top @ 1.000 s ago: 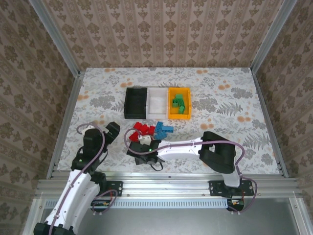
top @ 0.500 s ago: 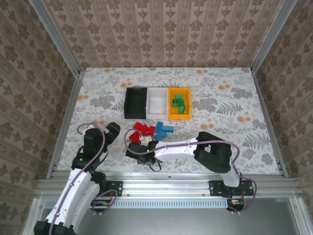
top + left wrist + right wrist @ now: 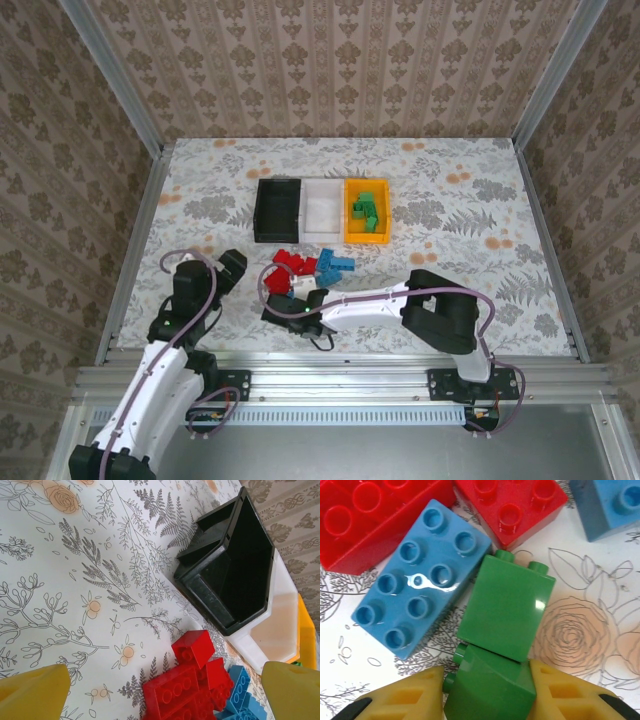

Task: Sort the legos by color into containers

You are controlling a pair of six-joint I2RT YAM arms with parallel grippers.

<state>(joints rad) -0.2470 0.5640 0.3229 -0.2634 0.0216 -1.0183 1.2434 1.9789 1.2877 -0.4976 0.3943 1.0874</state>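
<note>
In the right wrist view my right gripper (image 3: 487, 692) is shut on a green lego (image 3: 490, 685), with yellow fingers (image 3: 405, 695) pressing both its sides. A second green lego (image 3: 507, 612) lies against it, with a blue lego (image 3: 417, 580) and red legos (image 3: 370, 515) just beyond. From above, the right gripper (image 3: 293, 300) sits at the near edge of the red (image 3: 290, 262) and blue (image 3: 335, 266) pile. My left gripper (image 3: 232, 268) hangs open to the left of the pile, its jaws wide above bare table. The orange container (image 3: 366, 238) holds green legos (image 3: 365, 210).
The black container (image 3: 278, 238), white container (image 3: 322, 236) and orange one stand in a row behind the pile. The left wrist view shows the black container (image 3: 210, 592) and the white one (image 3: 270, 630) without any bricks. Metal rails edge the floral table.
My right gripper has closed from open onto the green lego at the near edge of the pile. The left arm has hardly moved and stays open.
</note>
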